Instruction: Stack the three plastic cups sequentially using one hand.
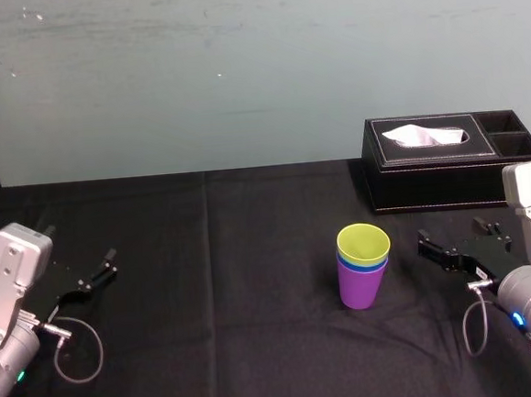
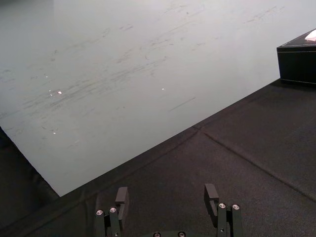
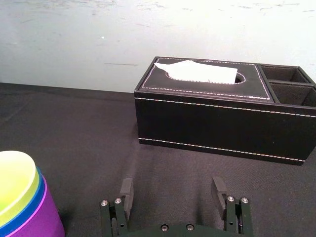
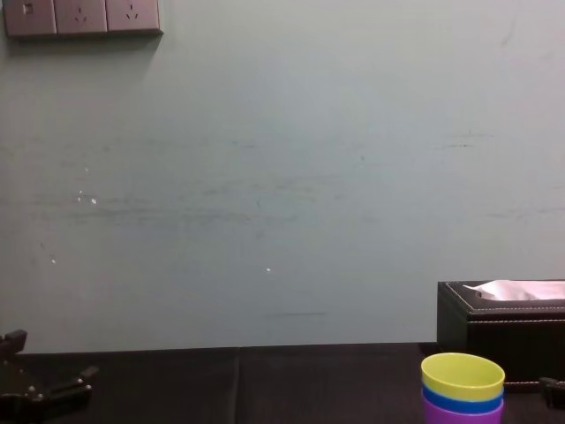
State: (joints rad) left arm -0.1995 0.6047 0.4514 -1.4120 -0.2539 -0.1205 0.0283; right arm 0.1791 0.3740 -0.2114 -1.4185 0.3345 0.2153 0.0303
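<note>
As the three plastic cups stand, I find them nested in one upright stack on the black tablecloth (image 1: 209, 304): the yellow-green cup (image 1: 363, 244) sits innermost and highest, the blue cup (image 1: 364, 266) shows as a narrow band around it, and the purple cup (image 1: 360, 289) is outermost at the bottom with its base on the cloth. The stack is right of the table's centre, nearer to me than the black tissue box (image 1: 433, 162) and apart from it. My right gripper (image 1: 451, 239) is low over the cloth just to the right of the stack and points past it without touching it; its jaws are spread wide and hold nothing. My right wrist camera confirms this: the two fingers (image 3: 127, 190) stand well apart over bare cloth, with the stack off to one side and the tissue box beyond. My left gripper (image 1: 101, 269) rests at the far left of the table, well apart from the cups, its jaws likewise spread wide and empty.
</note>
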